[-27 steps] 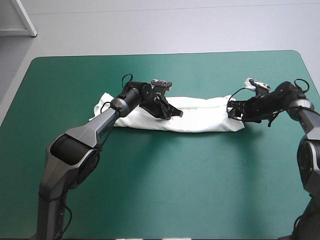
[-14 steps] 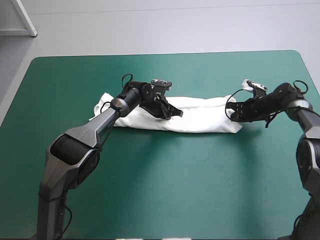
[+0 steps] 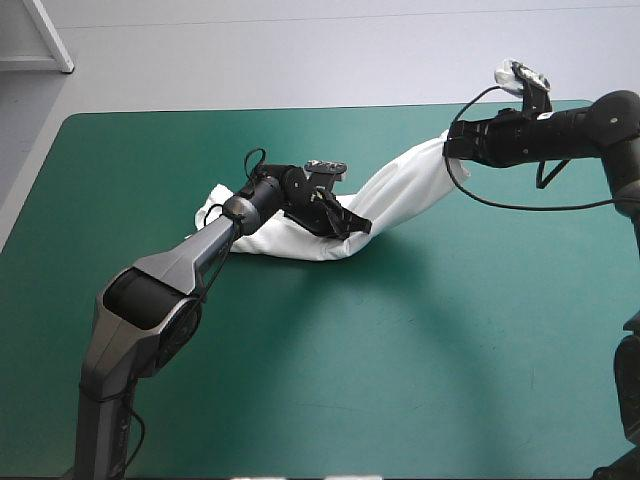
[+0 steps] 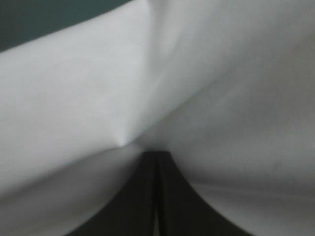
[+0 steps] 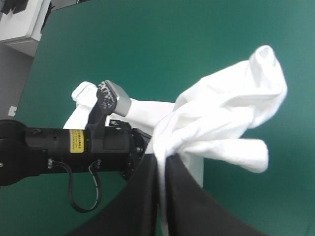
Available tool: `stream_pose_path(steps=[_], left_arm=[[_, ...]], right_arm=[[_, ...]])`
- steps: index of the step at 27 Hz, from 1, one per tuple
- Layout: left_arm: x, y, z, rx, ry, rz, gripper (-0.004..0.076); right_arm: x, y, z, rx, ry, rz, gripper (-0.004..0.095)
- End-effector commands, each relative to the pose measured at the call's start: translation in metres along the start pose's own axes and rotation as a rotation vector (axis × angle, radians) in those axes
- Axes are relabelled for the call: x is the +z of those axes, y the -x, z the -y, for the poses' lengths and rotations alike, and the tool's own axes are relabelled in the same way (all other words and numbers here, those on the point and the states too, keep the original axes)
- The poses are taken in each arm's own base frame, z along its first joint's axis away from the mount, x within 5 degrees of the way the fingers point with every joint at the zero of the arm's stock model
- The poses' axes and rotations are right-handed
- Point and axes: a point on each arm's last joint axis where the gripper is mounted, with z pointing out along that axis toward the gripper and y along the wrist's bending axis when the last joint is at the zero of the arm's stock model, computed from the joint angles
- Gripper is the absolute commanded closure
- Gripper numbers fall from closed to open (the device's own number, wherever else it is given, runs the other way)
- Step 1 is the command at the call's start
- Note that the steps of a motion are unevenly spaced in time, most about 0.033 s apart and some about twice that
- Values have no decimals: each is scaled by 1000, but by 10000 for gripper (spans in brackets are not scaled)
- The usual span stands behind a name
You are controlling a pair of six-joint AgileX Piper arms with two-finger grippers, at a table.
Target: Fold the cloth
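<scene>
On the teal-green table [image 3: 300, 380], the T-shirt [image 3: 400, 190] is pinched tight by the right gripper and pressed down by the shut left one. The end held up by the right gripper [image 3: 452, 146] should be laid gently past the left gripper [image 3: 352, 224].

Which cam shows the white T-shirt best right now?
High view: the white fabric T-shirt shows nearly whole, one end lifted by the right end effector, the left end effector at its middle. Right wrist shows mostly the gripped end; left wrist, a white field with an edge at the top left.
</scene>
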Motion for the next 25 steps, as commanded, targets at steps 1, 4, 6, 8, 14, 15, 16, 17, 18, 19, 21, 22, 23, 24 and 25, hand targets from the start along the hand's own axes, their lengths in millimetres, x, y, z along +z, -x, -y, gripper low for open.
stream_pose_path(steps=[1,4,6,8,14,15,16,17,18,19,21,22,23,24,25], left_arm=[[-12,-1,10,28,-19,-39,734],[-52,18,17,66,-36,-3,734],[-91,29,29,115,-31,63,734],[-126,32,37,159,-7,108,734],[-201,11,43,288,109,112,734],[-210,8,42,287,103,122,734],[-219,2,40,271,88,129,734],[-227,-4,37,254,72,132,734],[-235,-12,33,236,70,129,734],[-244,-20,30,225,81,132,734],[-254,-43,18,192,115,104,734],[-258,-53,11,169,125,94,734],[-261,-67,4,145,135,79,734],[-265,-80,-3,125,146,66,734],[-264,-94,-9,113,153,42,734]], right_arm=[[-31,16,-42,-57,74,162,918],[-27,15,-50,-76,88,157,918],[-26,16,-53,-86,92,165,918],[-26,16,-53,-90,94,165,918],[-24,14,-55,-95,104,149,918],[-23,13,-57,-106,109,145,918],[-21,13,-62,-118,120,145,918],[-16,12,-67,-135,130,147,918],[-11,13,-75,-151,145,153,918],[-7,14,-81,-163,159,149,918],[8,16,-99,-194,209,129,918],[19,15,-107,-201,233,110,918],[29,16,-117,-215,258,96,918],[40,16,-126,-227,284,82,918],[48,16,-135,-240,306,76,918]])
